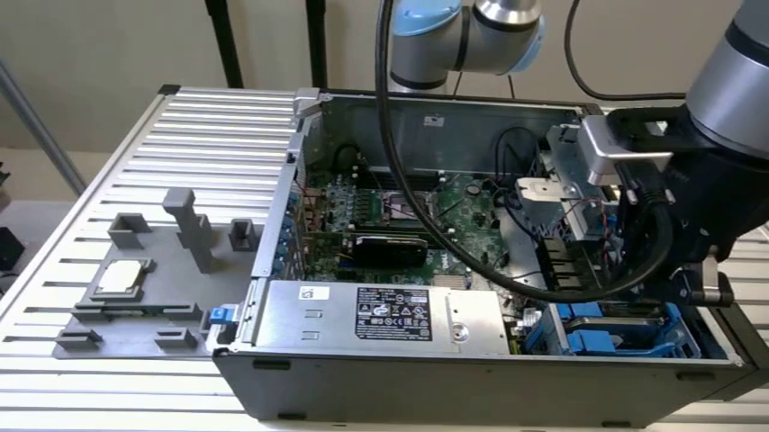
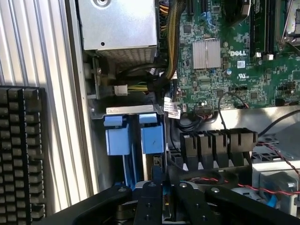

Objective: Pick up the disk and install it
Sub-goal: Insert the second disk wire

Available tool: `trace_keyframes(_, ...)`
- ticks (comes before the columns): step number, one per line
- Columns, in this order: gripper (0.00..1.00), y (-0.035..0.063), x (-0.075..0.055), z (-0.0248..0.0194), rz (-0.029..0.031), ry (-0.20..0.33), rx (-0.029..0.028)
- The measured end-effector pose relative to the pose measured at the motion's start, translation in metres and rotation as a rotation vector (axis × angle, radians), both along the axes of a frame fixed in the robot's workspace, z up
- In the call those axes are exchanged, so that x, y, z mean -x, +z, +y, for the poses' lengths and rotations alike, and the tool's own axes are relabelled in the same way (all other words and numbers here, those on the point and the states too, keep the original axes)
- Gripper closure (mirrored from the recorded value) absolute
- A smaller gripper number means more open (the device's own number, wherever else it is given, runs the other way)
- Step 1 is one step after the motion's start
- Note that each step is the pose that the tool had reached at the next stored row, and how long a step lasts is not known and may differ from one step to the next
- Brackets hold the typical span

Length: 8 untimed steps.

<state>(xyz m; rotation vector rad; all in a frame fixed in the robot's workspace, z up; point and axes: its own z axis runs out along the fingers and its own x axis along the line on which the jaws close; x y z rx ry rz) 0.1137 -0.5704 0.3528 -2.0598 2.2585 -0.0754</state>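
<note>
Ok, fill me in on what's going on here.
A Universal Robots arm is working over the open black desktop computer case on the ribbed metal table. Its gripper hangs above the blue plastic drive bays in the case's corner, beside the green motherboard. A small square silver chip sits on a grey fixture outside.

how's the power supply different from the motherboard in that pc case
The power supply is a closed silver box with a printed label; the motherboard is a flat green board with bare chips. The power supply stands taller than the motherboard. Both sit inside the open computer case.
</note>
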Motion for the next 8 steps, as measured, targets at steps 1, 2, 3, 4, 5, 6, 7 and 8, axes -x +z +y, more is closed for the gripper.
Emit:
trace_keyframes(1, 1.00, -0.0011, 0.0001, -0.0003, -0.0022, 0.001, -0.0004)
trace_keyframes(2, 1.00, -0.0019, 0.0001, -0.0007, -0.0042, 0.003, -0.0006)
trace_keyframes(3, 1.00, -0.0026, 0.0002, -0.0010, -0.0064, 0.005, -0.0008)
trace_keyframes(4, 1.00, -0.0033, 0.0003, -0.0012, -0.0092, 0.007, -0.0013)
trace_keyframes(5, 1.00, -0.0040, 0.0004, -0.0014, -0.0122, 0.008, -0.0018)
trace_keyframes(6, 1.00, -0.0045, 0.0005, -0.0014, -0.0155, 0.011, -0.0022)
trace_keyframes(7, 1.00, -0.0051, 0.0006, -0.0014, -0.0188, 0.013, -0.0026)
trace_keyframes(8, 1.00, -0.0058, 0.0009, -0.0015, -0.0218, 0.015, -0.0034)
